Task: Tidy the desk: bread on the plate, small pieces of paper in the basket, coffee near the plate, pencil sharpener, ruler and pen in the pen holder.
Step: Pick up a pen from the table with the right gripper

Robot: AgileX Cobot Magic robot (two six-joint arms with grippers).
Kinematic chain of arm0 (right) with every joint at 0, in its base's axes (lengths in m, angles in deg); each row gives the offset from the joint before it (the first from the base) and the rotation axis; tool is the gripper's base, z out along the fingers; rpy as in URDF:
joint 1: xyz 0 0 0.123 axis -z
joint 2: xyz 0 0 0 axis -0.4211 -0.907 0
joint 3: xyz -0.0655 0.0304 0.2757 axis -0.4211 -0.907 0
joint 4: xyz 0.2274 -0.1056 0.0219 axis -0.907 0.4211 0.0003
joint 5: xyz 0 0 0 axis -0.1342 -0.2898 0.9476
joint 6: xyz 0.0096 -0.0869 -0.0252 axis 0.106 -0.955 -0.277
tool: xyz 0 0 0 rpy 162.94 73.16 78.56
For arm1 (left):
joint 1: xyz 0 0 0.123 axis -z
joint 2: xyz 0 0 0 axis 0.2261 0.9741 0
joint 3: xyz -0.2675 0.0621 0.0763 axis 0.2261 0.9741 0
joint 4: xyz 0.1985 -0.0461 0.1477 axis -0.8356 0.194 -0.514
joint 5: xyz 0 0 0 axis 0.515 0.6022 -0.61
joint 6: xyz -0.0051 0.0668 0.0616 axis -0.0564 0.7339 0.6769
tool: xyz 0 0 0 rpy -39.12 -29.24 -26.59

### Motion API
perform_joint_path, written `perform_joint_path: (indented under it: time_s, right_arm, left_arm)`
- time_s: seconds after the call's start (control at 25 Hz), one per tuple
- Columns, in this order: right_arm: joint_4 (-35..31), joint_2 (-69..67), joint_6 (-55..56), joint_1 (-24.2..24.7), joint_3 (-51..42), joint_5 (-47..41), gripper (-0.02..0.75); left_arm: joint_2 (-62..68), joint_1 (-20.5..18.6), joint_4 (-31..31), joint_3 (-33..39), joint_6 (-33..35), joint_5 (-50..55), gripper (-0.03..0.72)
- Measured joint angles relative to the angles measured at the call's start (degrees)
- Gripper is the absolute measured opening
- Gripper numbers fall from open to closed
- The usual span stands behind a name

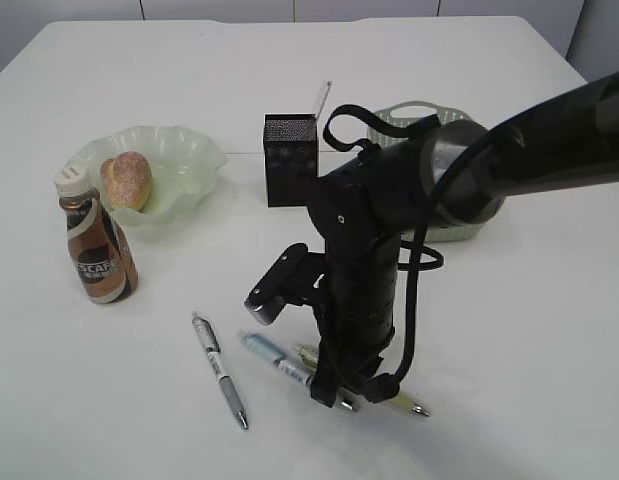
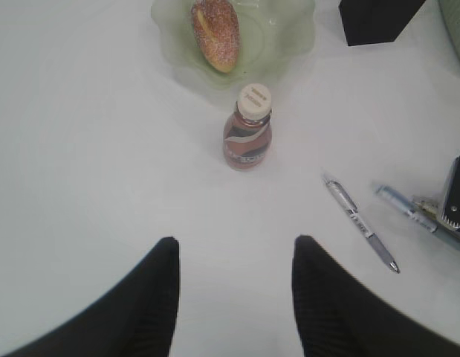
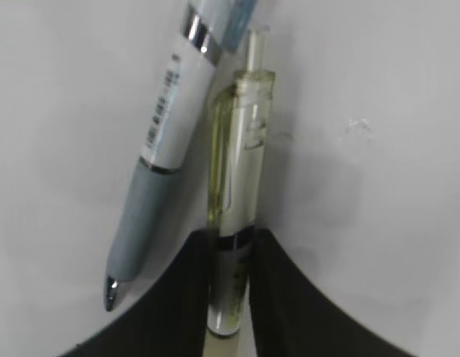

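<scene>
My right gripper (image 1: 334, 390) is down at the table's front middle. In the right wrist view its jaws (image 3: 231, 245) are shut on a clear yellow-green pen (image 3: 238, 171), whose tip sticks out to the right in the exterior view (image 1: 401, 404). A blue-and-white pen (image 3: 161, 156) lies right beside it (image 1: 274, 357). A silver pen (image 1: 220, 370) lies further left. The bread (image 1: 127, 180) sits on the green plate (image 1: 184, 155), with the coffee bottle (image 1: 97, 250) upright next to it. My left gripper (image 2: 235, 249) is open and empty above bare table. No paper pieces or sharpener show.
The black pen holder (image 1: 290, 160) stands at mid-table with a ruler (image 1: 322, 98) in it. The pale basket (image 1: 419, 112) is behind my right arm, mostly hidden. The left wrist view also shows the plate (image 2: 285, 37), coffee (image 2: 248, 130) and silver pen (image 2: 360, 223).
</scene>
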Motion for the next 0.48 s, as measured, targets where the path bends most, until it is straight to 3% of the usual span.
perform_joint_path:
  time_s: [0.12,0.48]
  right_arm:
    - [0.03,0.0,0.0,0.0,0.1,0.0,0.099]
    - [0.48,0.0,3.94,0.0,0.1,-0.13,0.09]
  left_arm:
    - [0.0,0.0,0.0,0.0,0.0,0.0,0.361]
    - [0.0,0.0,0.0,0.0,0.0,0.0,0.361]
